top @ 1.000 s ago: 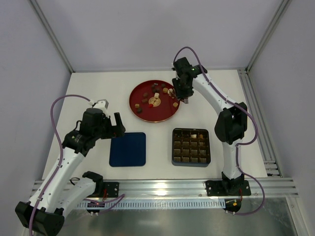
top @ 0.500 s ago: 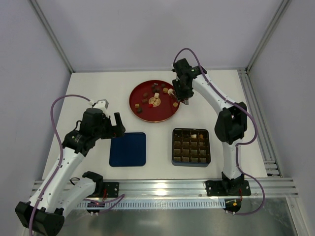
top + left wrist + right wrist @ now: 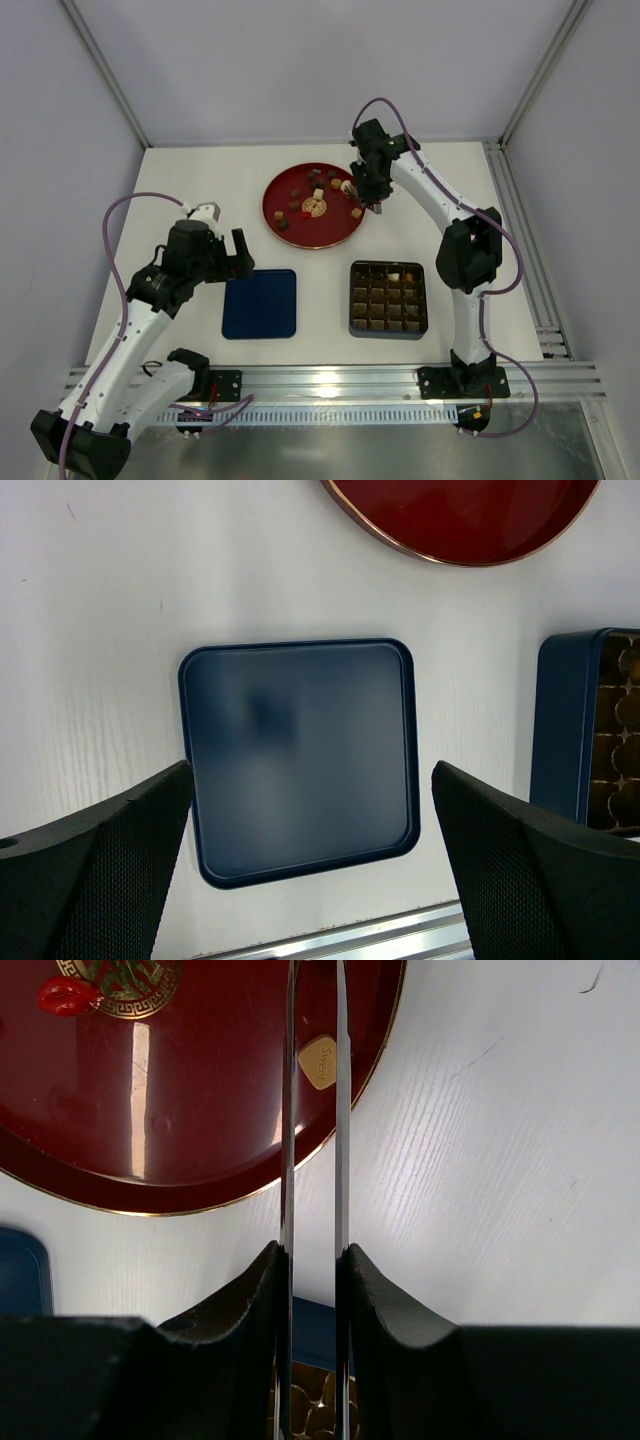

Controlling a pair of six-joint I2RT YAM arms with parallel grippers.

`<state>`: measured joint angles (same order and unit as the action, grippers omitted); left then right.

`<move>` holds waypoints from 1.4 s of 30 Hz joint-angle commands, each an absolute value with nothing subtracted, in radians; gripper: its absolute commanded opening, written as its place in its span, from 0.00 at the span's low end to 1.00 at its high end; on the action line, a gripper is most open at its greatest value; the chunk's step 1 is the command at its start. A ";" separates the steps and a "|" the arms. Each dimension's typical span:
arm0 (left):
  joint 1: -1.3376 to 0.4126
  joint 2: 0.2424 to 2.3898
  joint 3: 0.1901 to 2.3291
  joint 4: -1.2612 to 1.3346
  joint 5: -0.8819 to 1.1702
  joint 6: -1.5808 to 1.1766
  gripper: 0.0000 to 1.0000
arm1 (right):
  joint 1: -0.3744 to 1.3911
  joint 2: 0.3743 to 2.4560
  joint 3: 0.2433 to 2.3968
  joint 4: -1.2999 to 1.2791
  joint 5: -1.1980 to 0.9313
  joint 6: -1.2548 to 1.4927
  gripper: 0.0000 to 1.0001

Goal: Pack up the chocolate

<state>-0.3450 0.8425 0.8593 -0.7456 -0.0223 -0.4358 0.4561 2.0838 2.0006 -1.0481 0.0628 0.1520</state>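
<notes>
Chocolate [image 3: 312, 197]: scattered bonbons, dark, light brown and cream, on the red plate [image 3: 285, 232] at 12 o'clock on the bench [image 3: 200, 180]; a few pieces already in the far row of the gridded tray [image 3: 388, 299], most cells looking unfilled.
Nearest piece: cream rounded-square bonbon [image 3: 320, 1061] stamped with lettering, close to the plate's 3 o'clock rim.
Right claw [image 3: 362, 203]: over the plate's 3 o'clock edge, thin blades drawn narrow with a slim gap; tips run out of the wrist view, so cannot tell whether anything is pinched.
Key relation: in the wrist view the cream bonbon lies in line with the gap, toward 12 o'clock along the blades; right arm far nearer to it than the left.
Bonbon axis: nearly as wide as long, no clear long axis; corners turned slightly clockwise from the blades, lettered face up.
Left claw [image 3: 310, 870]: spread wide, holding nothing, hanging above the dark-blue lid [image 3: 300, 755], well apart from the plate.
Tray: at 6 o'clock from the right claw, lid just beside it at 9 o'clock.
</notes>
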 commanded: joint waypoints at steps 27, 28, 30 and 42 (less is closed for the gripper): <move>-0.350 0.834 0.861 -0.732 -0.034 -0.422 1.00 | 0.503 1.753 1.792 -1.000 0.031 0.233 0.28; -0.348 0.833 0.861 -0.732 -0.032 -0.420 1.00 | 0.503 1.729 1.783 -1.000 0.032 0.236 0.28; -0.348 0.833 0.861 -0.732 -0.032 -0.422 1.00 | 0.505 1.700 1.747 -1.002 0.032 0.239 0.28; -0.350 0.838 0.861 -0.732 -0.035 -0.423 0.99 | 0.522 1.427 1.554 -1.038 0.020 0.279 0.28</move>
